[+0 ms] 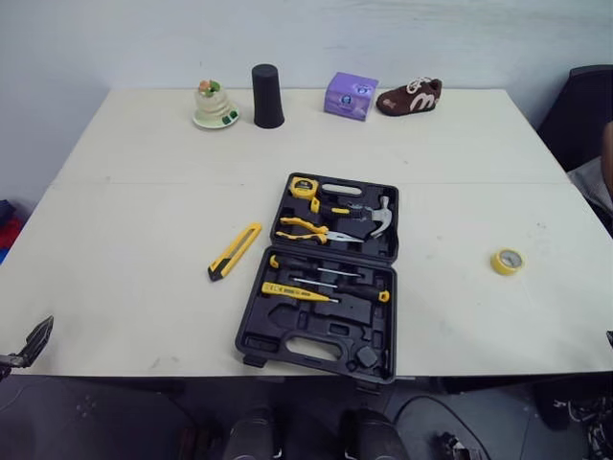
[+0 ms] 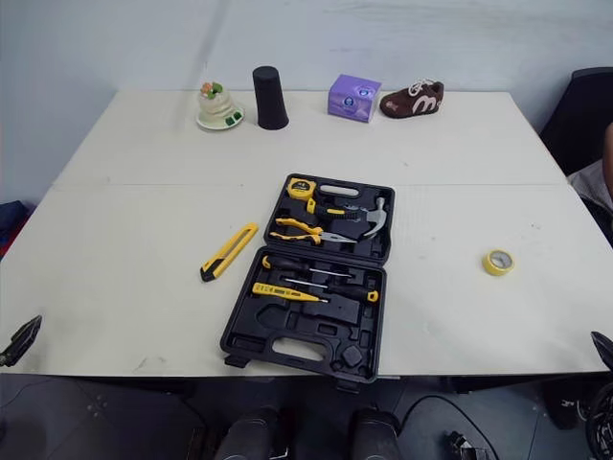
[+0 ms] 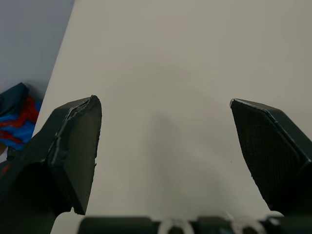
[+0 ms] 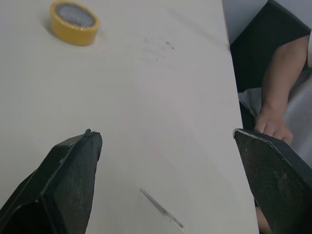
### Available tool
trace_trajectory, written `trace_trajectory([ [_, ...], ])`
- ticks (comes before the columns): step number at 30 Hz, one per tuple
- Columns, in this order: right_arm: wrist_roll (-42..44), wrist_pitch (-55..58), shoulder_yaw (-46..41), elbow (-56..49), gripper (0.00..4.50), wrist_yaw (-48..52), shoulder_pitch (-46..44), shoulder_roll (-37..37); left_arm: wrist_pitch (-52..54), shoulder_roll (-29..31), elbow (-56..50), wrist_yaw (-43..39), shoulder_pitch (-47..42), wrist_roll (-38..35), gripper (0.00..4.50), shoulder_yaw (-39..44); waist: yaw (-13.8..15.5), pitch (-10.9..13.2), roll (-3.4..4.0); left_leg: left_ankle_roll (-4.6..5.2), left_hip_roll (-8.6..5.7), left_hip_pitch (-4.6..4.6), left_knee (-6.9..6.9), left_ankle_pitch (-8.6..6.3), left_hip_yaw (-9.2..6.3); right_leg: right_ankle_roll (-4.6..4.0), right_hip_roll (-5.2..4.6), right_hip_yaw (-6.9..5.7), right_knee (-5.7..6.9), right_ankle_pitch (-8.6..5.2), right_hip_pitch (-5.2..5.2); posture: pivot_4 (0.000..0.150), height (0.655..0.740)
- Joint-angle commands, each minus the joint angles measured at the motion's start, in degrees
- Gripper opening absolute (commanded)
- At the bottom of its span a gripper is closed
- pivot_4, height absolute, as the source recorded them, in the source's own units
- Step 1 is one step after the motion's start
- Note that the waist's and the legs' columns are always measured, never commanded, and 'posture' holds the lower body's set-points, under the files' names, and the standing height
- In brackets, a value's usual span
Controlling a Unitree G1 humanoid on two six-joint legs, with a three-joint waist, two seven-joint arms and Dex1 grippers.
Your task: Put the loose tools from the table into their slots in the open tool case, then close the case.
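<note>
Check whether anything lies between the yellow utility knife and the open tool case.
Nothing visible does. The utility knife lies to the left of the tool case, with only bare table between them.

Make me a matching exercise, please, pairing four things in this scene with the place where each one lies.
1. utility knife
2. tape roll
3. tape measure
4. black cup

A. at the far edge of the table
B. on the table, to the robot's right of the tool case
C. inside the tool case
D. on the table, to the robot's left of the tool case

Pairs: 1-D, 2-B, 3-C, 4-A.
</note>
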Motion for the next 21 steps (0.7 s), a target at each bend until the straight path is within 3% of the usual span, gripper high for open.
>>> trace_trajectory([
  [1, 0.78, 0.04, 1.15, -2.94, 4.50, -0.55, -1.73, -0.24, 1.83, 0.70, -4.72, 0.24, -0.67, -2.22, 4.40, -0.46, -0.09, -0.01, 0.03, 0.00, 0.00, -0.01, -0.05, 0.00, 0.00, -0.01, 0.00, 0.00, -0.03, 0.00, -0.01, 0.150, 0.7400],
  [5, 4.16, 3.82, 4.34, -11.07, 4.50, 0.88, -4.60, 2.48, 6.56, 1.45, -10.67, -0.29, -2.85, -4.52, 4.40, -3.52, -0.18, -0.01, 0.05, -0.05, 0.03, -0.04, -0.10, 0.00, 0.03, -0.04, 0.04, -0.04, -0.07, -0.02, -0.04, 0.150, 0.7400],
  [13, 11.77, 17.22, 16.08, -38.24, 4.50, 3.74, -8.78, 6.68, 27.94, 8.87, -21.69, 0.06, -11.57, -7.63, 4.40, -17.11, -0.04, 0.07, 0.27, -0.11, 0.16, -0.07, -0.05, 0.05, 0.08, -0.03, 0.31, 0.04, 0.04, -0.02, -0.08, 0.150, 0.7400],
  [17, 14.22, 21.36, 21.04, -46.37, 4.50, 3.78, -12.48, 8.63, 41.56, 7.96, -26.61, 5.29, -19.51, -11.41, 4.40, -23.17, 0.12, 0.09, 0.26, -0.23, 0.26, -0.09, -0.01, 0.25, 0.07, -0.04, 0.49, 0.08, 0.05, -0.02, -0.09, 0.150, 0.7400],
  [21, 14.45, 23.62, 25.69, -51.14, 4.50, 3.77, -14.78, 11.42, 47.59, 6.26, -27.16, 7.64, -26.20, -11.02, 4.40, -29.91, 0.15, 0.10, 0.25, -0.25, 0.28, -0.10, -0.01, 0.36, 0.04, -0.04, 0.56, 0.07, 0.08, -0.02, -0.09, 0.150, 0.7400],
])
